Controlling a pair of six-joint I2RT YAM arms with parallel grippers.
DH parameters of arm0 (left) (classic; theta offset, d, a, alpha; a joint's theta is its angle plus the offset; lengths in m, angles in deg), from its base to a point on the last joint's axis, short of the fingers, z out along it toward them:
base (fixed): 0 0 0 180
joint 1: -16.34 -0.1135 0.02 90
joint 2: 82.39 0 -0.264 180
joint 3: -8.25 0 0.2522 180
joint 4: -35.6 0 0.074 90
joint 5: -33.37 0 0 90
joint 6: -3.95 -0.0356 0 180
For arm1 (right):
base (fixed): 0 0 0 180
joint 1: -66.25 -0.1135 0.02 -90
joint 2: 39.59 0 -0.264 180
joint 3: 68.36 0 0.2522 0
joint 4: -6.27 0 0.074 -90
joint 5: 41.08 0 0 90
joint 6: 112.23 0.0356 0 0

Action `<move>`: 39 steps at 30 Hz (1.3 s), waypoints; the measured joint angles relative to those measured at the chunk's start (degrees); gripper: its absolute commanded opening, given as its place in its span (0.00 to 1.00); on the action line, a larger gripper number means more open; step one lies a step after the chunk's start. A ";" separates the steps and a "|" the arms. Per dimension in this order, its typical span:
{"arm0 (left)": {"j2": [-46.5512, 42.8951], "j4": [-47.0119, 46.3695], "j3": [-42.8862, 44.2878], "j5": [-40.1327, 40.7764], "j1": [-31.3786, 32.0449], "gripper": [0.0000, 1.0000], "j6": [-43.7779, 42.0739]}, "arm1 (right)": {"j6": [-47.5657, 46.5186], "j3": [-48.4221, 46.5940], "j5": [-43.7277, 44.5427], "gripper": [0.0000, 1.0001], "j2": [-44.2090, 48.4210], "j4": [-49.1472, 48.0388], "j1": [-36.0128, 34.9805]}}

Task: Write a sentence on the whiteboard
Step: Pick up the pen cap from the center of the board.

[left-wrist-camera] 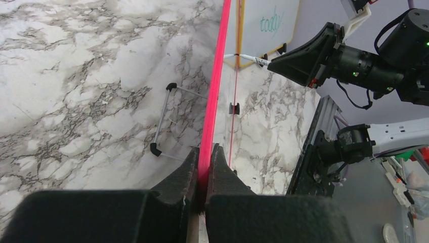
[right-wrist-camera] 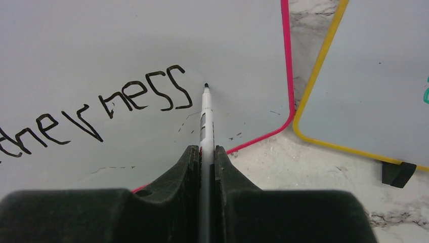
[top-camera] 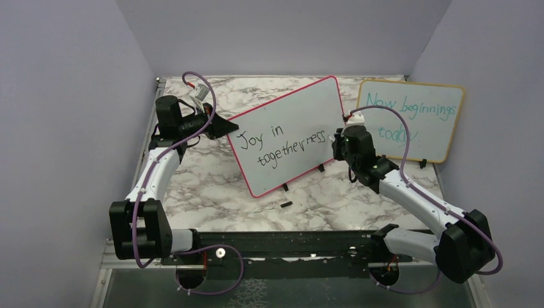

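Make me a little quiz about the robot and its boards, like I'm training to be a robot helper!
1. True or false: the left fingers pinch the red-pink frame of the whiteboard.
2. What do the right fingers hold? A) an eraser B) a marker C) a cloth
3. Fill in: the writing on the yellow-framed board is ___ in colour.
Key: 1 true; 2 B; 3 teal.

The whiteboard (top-camera: 296, 110) stands propped mid-counter (top-camera: 205, 186), a big white rectangle in a thin red-pink frame with rounded corners. It leans back on small black feet and sits askew, its left end nearer the arm bases. Across it runs the sentence (top-camera: 290, 152) in black handwriting, two slanting lines: "Joy in" above "togetherness".
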 measured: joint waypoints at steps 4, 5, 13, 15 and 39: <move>0.00 0.00 0.00 0.00 0.00 0.00 0.00 | 0.00 0.00 -0.07 0.00 0.00 0.04 0.00; 0.00 0.00 0.00 0.00 0.00 0.00 0.00 | 0.00 0.00 -0.04 0.00 0.09 0.09 0.00; -0.02 1.57 0.85 0.11 0.07 0.00 -0.68 | -0.02 -0.04 -0.07 0.00 4.72 2.75 0.00; -0.07 2.43 1.40 0.42 0.24 0.07 -0.92 | -0.02 -0.11 -0.04 0.00 6.82 4.07 0.00; -13.60 17.44 6.08 19.80 0.94 0.99 -1.29 | -0.70 -4.42 1.20 0.00 21.92 16.76 0.00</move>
